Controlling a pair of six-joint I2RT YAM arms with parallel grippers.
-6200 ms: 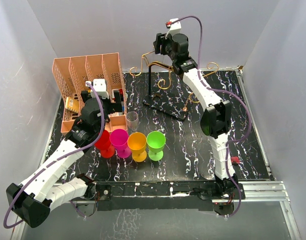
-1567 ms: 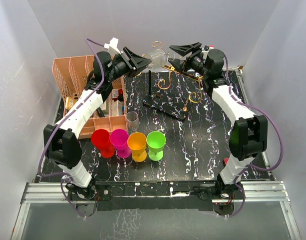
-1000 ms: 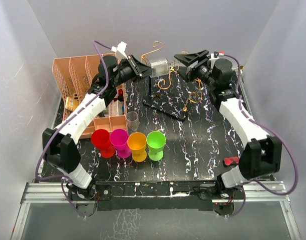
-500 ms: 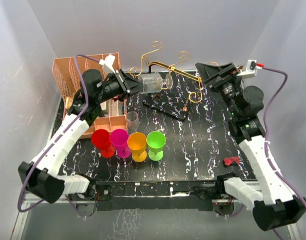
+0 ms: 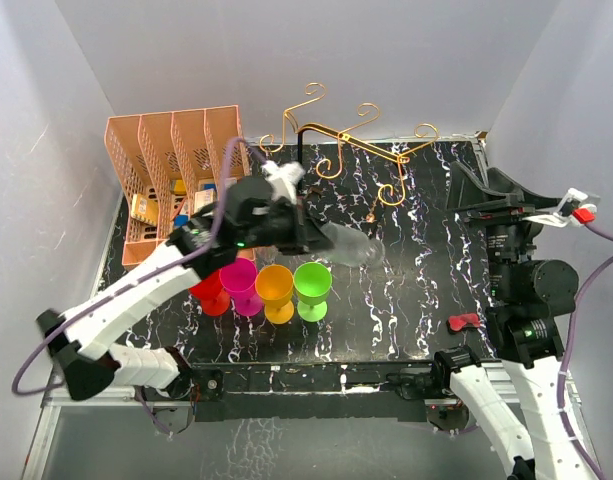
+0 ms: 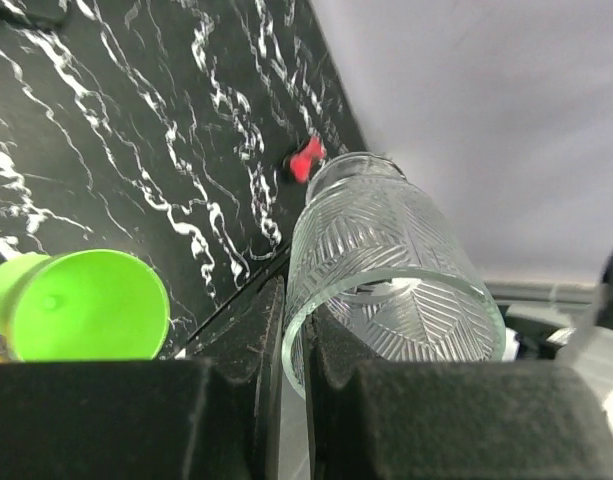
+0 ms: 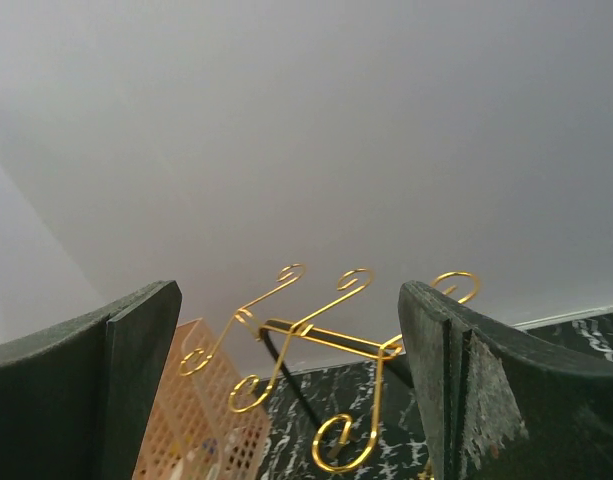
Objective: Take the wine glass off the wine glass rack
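Note:
The clear cut-pattern wine glass [image 5: 353, 247] hangs on its side above the table, off the wine glass rack [image 5: 338, 150], just right of the green cup. My left gripper [image 5: 321, 238] is shut on its rim. In the left wrist view the wine glass [image 6: 396, 275] fills the middle, one finger [image 6: 248, 345] outside the rim and the other inside, with the left gripper [image 6: 294, 350] pinching the wall. The gold wire wine glass rack [image 7: 326, 345] stands empty at the back. My right gripper [image 5: 506, 197] is open, held high at the right, well away from the rack.
Red [image 5: 206, 292], magenta [image 5: 239, 280], orange [image 5: 275, 285] and green [image 5: 312, 282] cups stand in a row under my left arm. A peach slotted organiser [image 5: 171, 150] fills the back left. A small red object [image 5: 463, 322] lies near the front right.
My left arm has carried the glass away from the rack, forward over the row of cups. My right arm has drawn back to the near right, jaws wide.

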